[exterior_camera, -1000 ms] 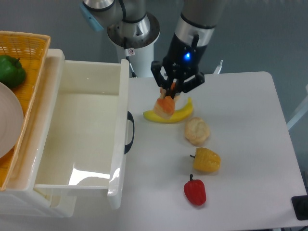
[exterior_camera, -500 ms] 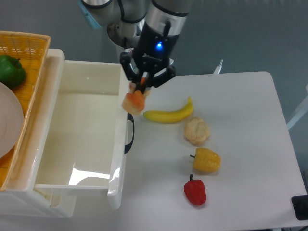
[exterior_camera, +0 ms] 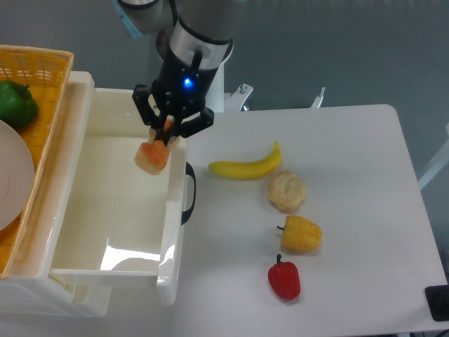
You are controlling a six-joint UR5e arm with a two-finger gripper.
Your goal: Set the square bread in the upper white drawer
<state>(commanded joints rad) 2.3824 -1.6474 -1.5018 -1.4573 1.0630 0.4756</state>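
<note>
The white surface (exterior_camera: 351,168) fills the right of the view, and the open white drawer (exterior_camera: 77,210) stands at its left edge, its black handle (exterior_camera: 189,193) facing the fruit. Behind the drawer on the far left sits a yellow basket (exterior_camera: 42,63) with a white plate (exterior_camera: 14,175) and a green pepper (exterior_camera: 15,103) in it. The arm (exterior_camera: 200,28) reaches down from the top to the drawer's front right corner, a blue light on its wrist. Its gripper (exterior_camera: 163,137) has the jaws closed on the bread (exterior_camera: 152,156), which hangs above the inside of the drawer, just inside the front wall and clear of the floor. On the surface, well apart from the drawer, lie a banana (exterior_camera: 247,166), a round bun (exterior_camera: 287,191) near its right end, a yellow pepper (exterior_camera: 302,234) just below the bun, and a red pepper (exterior_camera: 284,279) nearest the camera.
</note>
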